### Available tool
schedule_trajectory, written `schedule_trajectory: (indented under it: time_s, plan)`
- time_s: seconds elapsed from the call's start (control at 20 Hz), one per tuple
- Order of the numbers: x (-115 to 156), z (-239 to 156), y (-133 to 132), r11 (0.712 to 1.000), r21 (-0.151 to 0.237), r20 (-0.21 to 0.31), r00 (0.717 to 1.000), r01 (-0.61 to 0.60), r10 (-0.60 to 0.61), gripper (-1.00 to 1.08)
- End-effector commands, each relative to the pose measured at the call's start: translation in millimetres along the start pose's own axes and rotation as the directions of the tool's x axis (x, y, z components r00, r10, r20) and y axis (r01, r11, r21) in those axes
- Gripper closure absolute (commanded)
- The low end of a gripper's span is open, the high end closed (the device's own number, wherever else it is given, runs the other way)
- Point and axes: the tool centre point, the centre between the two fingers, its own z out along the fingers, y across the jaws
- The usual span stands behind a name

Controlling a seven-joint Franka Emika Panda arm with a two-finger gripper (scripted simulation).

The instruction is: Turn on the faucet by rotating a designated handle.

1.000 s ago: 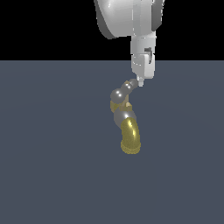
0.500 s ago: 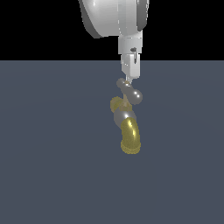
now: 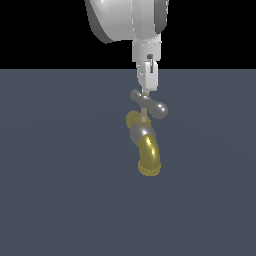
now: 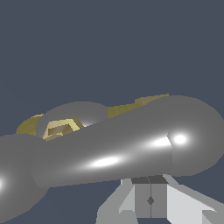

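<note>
The faucet (image 3: 142, 133) stands on the grey floor, its curved brass-yellow spout (image 3: 149, 155) pointing toward the camera in the exterior view. The silver crossbar handle (image 3: 150, 103) sits on the brass stem, slanting from upper left to lower right in that view. My gripper (image 3: 146, 90) hangs straight down over the handle with its tips touching the bar near its far end. In the wrist view the handle (image 4: 113, 153) fills the picture, and behind it my gripper (image 4: 150, 194) is shut with nothing between the fingers. Parts of the faucet (image 4: 61, 127) show past the bar.
A flat dark grey floor (image 3: 55, 190) stretches around the faucet. The white arm (image 3: 127, 20) comes down from above. Nothing else shows.
My gripper has moved toward the exterior view's left, pushing the handle. The crossbar has turned from slanting up to the right to slanting down to the right.
</note>
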Motion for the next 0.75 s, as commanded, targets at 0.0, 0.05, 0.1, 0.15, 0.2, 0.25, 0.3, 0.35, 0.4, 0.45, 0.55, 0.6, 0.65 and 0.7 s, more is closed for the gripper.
schedule_trajectory:
  time_s: [0.0, 0.05, 0.1, 0.15, 0.2, 0.25, 0.3, 0.35, 0.4, 0.45, 0.55, 0.6, 0.65, 0.7]
  plan:
    - [50, -2, -4, 0.998, 0.003, -0.024, 0.998, 0.061, -0.061, 1.08]
    - [55, -3, -6, 0.998, 0.003, -0.026, 0.998, 0.064, -0.064, 1.08]
    - [59, -3, -8, 0.998, 0.003, -0.027, 0.997, 0.067, -0.067, 1.08]
    - [64, -3, -10, 0.998, 0.003, -0.028, 0.997, 0.070, -0.070, 1.08]
    - [69, -4, -12, 0.997, 0.002, -0.029, 0.997, 0.073, -0.073, 1.08]
    - [73, -4, -14, 0.997, 0.002, -0.030, 0.997, 0.076, -0.076, 1.08]
    - [78, -4, -16, 0.997, 0.002, -0.031, 0.996, 0.079, -0.079, 1.08]
    - [82, -4, -19, 0.997, 0.002, -0.033, 0.996, 0.082, -0.082, 1.08]
    - [87, -5, -21, 0.996, 0.001, -0.034, 0.996, 0.085, -0.085, 1.08]
    - [92, -5, -23, 0.996, 0.001, -0.035, 0.995, 0.088, -0.088, 1.08]
    - [101, -6, -27, 0.996, 0.000, -0.037, 0.995, 0.095, -0.094, 1.08]
    - [106, -6, -30, 0.995, 0.000, -0.039, 0.994, 0.098, -0.098, 1.08]
    - [111, -7, -32, 0.995, 0.000, -0.040, 0.994, 0.101, -0.101, 1.08]
    - [111, -7, -32, 0.995, 0.000, -0.040, 0.994, 0.101, -0.101, 1.08]
